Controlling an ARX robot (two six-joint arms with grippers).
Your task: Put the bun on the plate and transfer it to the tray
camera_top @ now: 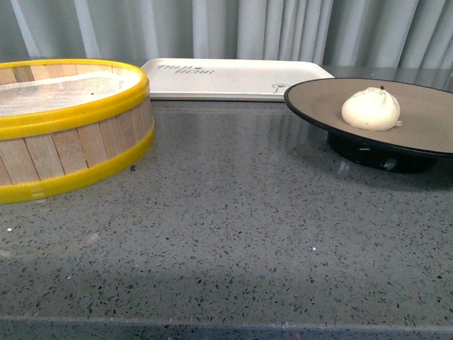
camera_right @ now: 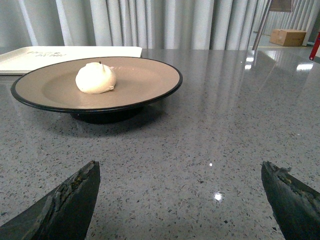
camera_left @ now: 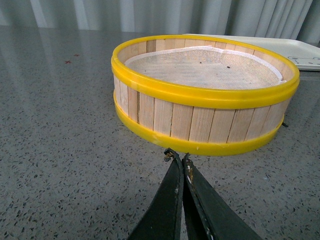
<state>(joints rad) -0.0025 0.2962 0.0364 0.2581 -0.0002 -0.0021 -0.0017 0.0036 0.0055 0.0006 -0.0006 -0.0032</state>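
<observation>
With the bun (camera_top: pixel 371 108) sitting on the plate (camera_top: pixel 311 89) near the tray (camera_top: pixel 233 78), the right gripper (camera_right: pixel 180 167) holding its jaws apart and the left gripper (camera_left: pixel 178 156) pressing its jaws together, any tilted one-sided lift is likely risking the bun rolling off.

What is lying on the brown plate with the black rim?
One small white pleated steamed bun sits on the tan-brown round plate. Nothing else shows there; the spot under the bun is covered.

I see my left gripper (camera_left: pixel 179 158) with its dark jaws pressed tight together, tips touching. My right gripper (camera_right: pixel 180 167) stands with its jaws spread wide apart.
</observation>
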